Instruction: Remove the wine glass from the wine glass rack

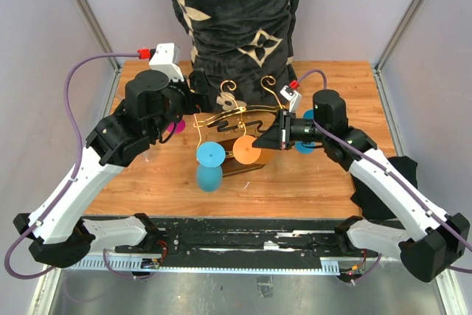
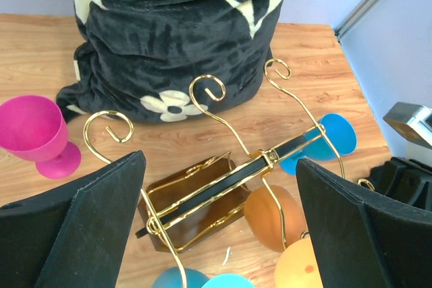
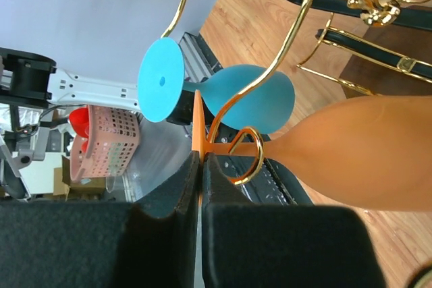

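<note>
Top external: right gripper clamped on orange wine glass, left gripper wide open

One wood table. Grey walls stand close on the left, right and back. Bare wood lies in front of the rack toward the arm bases, and at the far right corner.

One blanket, dark with cream flowers, stands rolled upright at the back edge, just behind the rack.

Two arms, one on each side of the rack, crowd its left and right.

One wine glass rack, gold wire, sits mid-table. Three spiral tips show in the left wrist view, reaching toward the blanket.

Four glasses:
- **Orange wine glass:** one, on the rack at front right. Its stem passes through a gold loop and the bowl is tipped sideways.
- **Blue glasses:** two, one on the rack at front left, the other on the table on the right side by the right arm.
- **Magenta glass**: one, off the rack, upright on the table to the left, beside the left arm.

Right gripper: fingers pinched tight on the thin edge of the orange foot disc. Left gripper: jaws spread, holding nothing, above the rack's back left.
</note>
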Controlling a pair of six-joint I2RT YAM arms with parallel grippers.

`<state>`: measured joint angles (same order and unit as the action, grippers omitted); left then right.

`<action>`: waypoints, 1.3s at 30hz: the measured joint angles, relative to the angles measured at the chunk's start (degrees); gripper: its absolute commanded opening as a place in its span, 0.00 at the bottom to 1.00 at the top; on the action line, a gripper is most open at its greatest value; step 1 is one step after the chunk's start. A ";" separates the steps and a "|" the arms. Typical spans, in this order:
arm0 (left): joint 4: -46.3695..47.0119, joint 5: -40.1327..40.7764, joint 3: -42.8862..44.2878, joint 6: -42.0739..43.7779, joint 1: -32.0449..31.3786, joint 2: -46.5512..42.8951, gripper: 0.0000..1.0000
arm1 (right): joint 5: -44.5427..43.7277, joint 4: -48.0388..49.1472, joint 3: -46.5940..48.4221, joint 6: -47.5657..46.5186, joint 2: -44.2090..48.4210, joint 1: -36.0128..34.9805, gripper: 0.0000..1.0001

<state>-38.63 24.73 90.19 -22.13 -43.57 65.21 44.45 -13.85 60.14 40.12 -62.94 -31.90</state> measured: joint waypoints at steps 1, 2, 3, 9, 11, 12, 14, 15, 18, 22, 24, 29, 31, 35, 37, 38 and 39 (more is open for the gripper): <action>0.00 -0.02 0.00 0.00 0.00 -0.02 1.00 | 0.59 1.18 0.00 0.85 -0.68 0.00 0.01; 0.00 -0.04 0.00 0.00 0.00 0.00 1.00 | 0.98 2.05 0.00 1.51 -1.20 0.00 0.01; 0.00 -0.07 0.00 -0.02 0.00 -0.02 1.00 | 1.53 3.04 0.02 2.25 -1.81 0.00 0.01; 0.00 -0.22 0.00 0.00 0.00 -0.02 1.00 | 3.56 6.82 2.54 6.12 -6.88 0.00 0.01; 0.00 -0.22 -0.02 0.00 0.00 -0.02 1.00 | 3.58 7.32 3.82 6.73 -8.22 0.09 0.01; 0.00 -0.20 -0.04 0.00 0.00 -0.04 1.00 | 3.58 7.63 4.44 7.04 -8.70 0.20 0.01; 0.00 -0.20 -0.26 0.00 0.00 -0.17 1.00 | 3.74 8.04 5.40 7.43 -9.11 0.85 0.01; 0.00 -0.17 -0.44 0.00 0.00 -0.31 1.00 | 3.69 8.48 5.86 7.50 -9.16 1.27 0.01; -0.02 -0.15 -0.96 0.02 0.00 -0.81 1.00 | 4.04 9.70 6.27 7.98 -9.18 3.96 0.01; 0.00 -0.07 -1.22 0.04 0.00 -1.55 1.00 | 5.64 10.21 6.21 10.01 -8.74 8.22 0.00; 0.00 0.02 -1.36 0.11 0.00 -1.90 1.00 | 6.82 10.40 5.92 11.21 -7.67 9.99 0.01; -0.02 0.04 -1.40 0.28 0.00 -2.08 1.00 | 9.90 11.26 5.07 14.19 -2.99 13.94 0.01; -0.02 0.04 -1.42 0.31 0.00 -2.05 1.00 | 11.13 12.04 4.59 15.30 -0.74 15.96 0.01; -0.02 0.04 -1.57 0.46 0.00 -2.05 1.00 | 13.18 13.40 4.57 17.38 2.12 18.84 0.00; -0.04 0.02 -1.60 0.50 0.00 -2.05 1.00 | 14.05 13.97 4.87 18.40 2.69 19.06 0.01; -0.02 0.02 -1.60 0.52 0.00 -2.05 1.00 | 14.56 14.10 5.16 18.71 2.75 19.23 0.01; -0.04 0.04 -1.60 0.66 0.00 -2.05 1.00 | 14.97 14.16 5.84 19.28 2.73 19.58 0.01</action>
<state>-38.68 24.77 88.60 -21.47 -43.57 63.16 59.42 0.32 65.98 59.40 -60.20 -12.32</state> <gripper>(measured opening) 0.994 0.019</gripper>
